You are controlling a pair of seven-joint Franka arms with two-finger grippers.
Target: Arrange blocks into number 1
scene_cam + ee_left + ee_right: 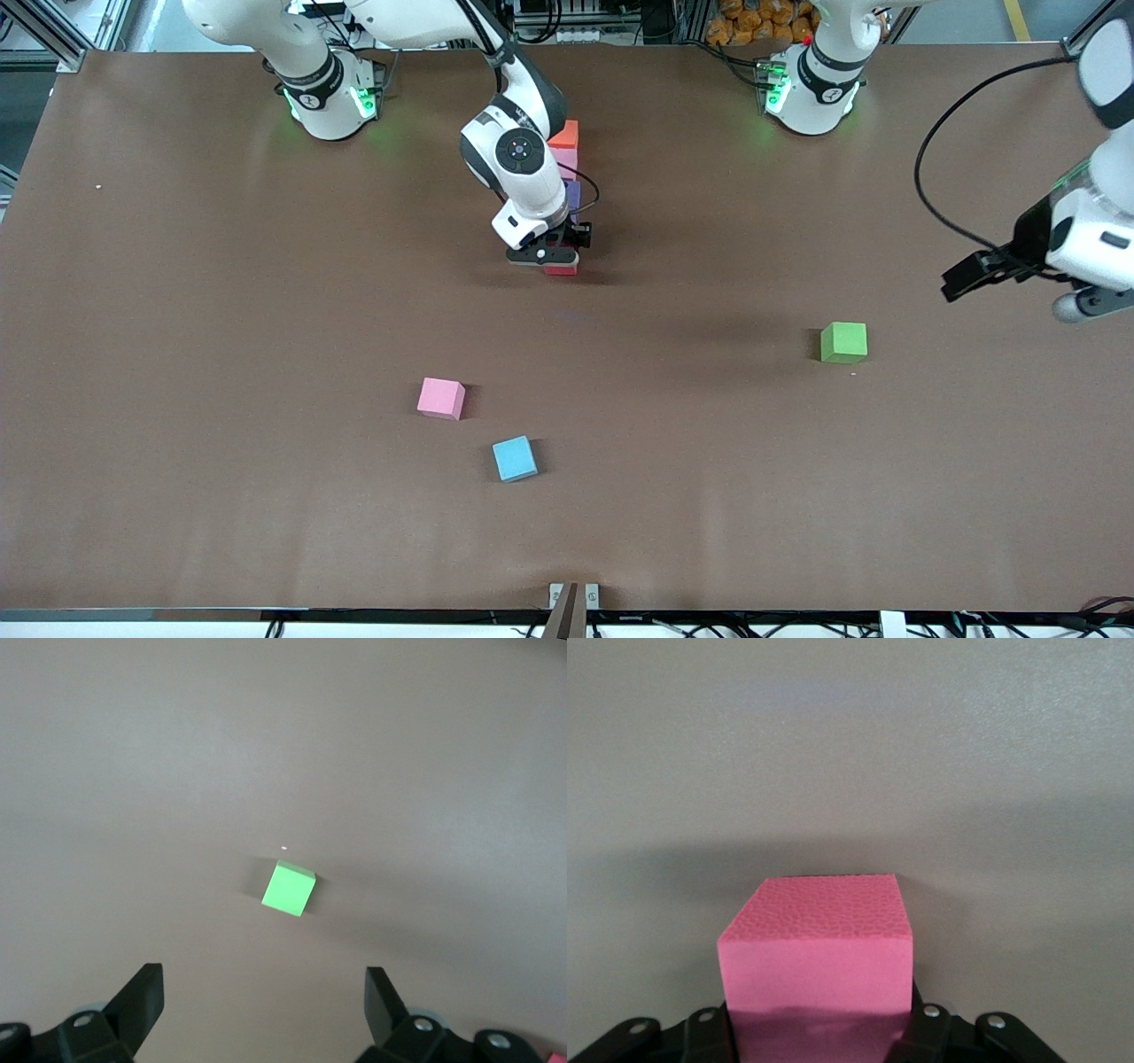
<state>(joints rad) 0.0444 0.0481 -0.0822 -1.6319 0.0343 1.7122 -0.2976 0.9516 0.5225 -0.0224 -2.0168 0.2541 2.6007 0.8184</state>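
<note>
Spanning the whole scene, the brown desk (221, 354) carries a short column of blocks near the robots' bases: orange block (565, 135) farthest from the front camera, then a pink block (566, 162), then a purple block (573, 195), edges touching. The right gripper (551, 260) sits at the column's near end, clenched on a red block (561, 269) that the right wrist view renders pinkish, matte and pebbled, square in the jaws. Judgement: seat it flush against the column's last block, aligned with the line, before letting go. The left gripper (264, 997) moves released, high up and off to the side of the green cube (843, 342). A loose pink cube (441, 398) and a light blue cube (515, 458) lie nearer the front camera.
</note>
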